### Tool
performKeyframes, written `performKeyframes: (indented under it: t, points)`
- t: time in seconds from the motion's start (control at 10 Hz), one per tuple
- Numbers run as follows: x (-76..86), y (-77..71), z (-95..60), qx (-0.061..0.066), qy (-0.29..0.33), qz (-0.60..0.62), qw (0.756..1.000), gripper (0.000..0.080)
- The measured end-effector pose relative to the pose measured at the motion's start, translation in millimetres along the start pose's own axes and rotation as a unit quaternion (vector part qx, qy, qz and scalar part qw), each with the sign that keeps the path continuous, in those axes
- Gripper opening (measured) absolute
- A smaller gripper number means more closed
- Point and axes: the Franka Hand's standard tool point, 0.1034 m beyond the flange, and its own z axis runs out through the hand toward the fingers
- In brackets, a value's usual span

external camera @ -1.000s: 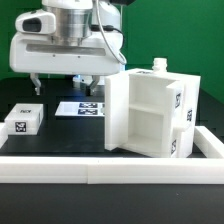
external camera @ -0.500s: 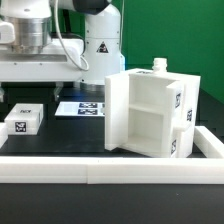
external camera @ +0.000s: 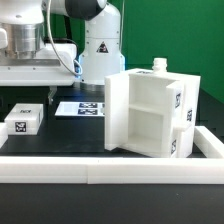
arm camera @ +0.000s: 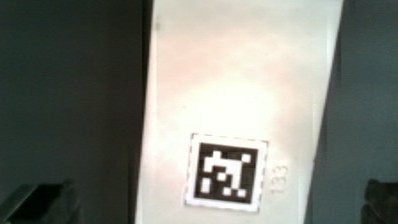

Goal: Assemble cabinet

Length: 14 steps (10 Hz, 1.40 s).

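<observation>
Long low white rail [external camera: 110, 168] runs along the front edge of the black tabletop [external camera: 70, 138]. Just behind it, at the exterior view's left, a small white block [external camera: 22, 123] lies flat with a black-and-white tag on its top.

At the exterior view's right stands the cabinet [external camera: 150, 110], a large white plastic box upright on the tabletop. Its open side is turned toward the camera and the exterior view's left, so the inner shelf compartments show. Square tags sit on its side panel and a small white peg [external camera: 158, 64] on its top. Cabinet and block are well apart.

Farther back, between the two, the thin flat white marker board [external camera: 82, 107] lies on the tabletop. Behind that is the white robot arm [external camera: 98, 45], with its base upright and its upper links reaching toward the exterior view's left, over the block's side of the tabletop. The hand there is blurred and partly cut off.

In the wrist view the pincer [arm camera: 206, 198] is released, its dark fingers [arm camera: 36, 200] wide apart and holding nothing. Below it a long white flat piece [arm camera: 240, 80] with one square tag [arm camera: 228, 172] near one end lies on a dark surface. One finger is on each side of the piece and neither touches it. This piece is the block seen in the exterior view.
</observation>
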Motion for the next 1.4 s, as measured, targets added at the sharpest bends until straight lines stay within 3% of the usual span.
performKeyframes:
  t: [0.4,0.6,0.7,0.8,0.9,1.4]
  points:
    - [-0.9,-1.4,18.2,-0.008,-0.002,-0.005,1.0,0.0797]
    - [0.2,-3.9,18.7,-0.009,-0.002,-0.005,1.0,0.0797]
    - [0.0,-3.6,18.7,-0.009,-0.003,-0.006,1.0,0.0668]
    - [0.1,-3.7,18.7,-0.009,-0.003,-0.006,1.0,0.0668]
    - [0.2,-3.6,18.6,-0.009,-0.002,-0.006,1.0,0.0555]
    - [0.5,-6.3,15.6,-0.005,-0.007,-0.007,1.0,0.0557]
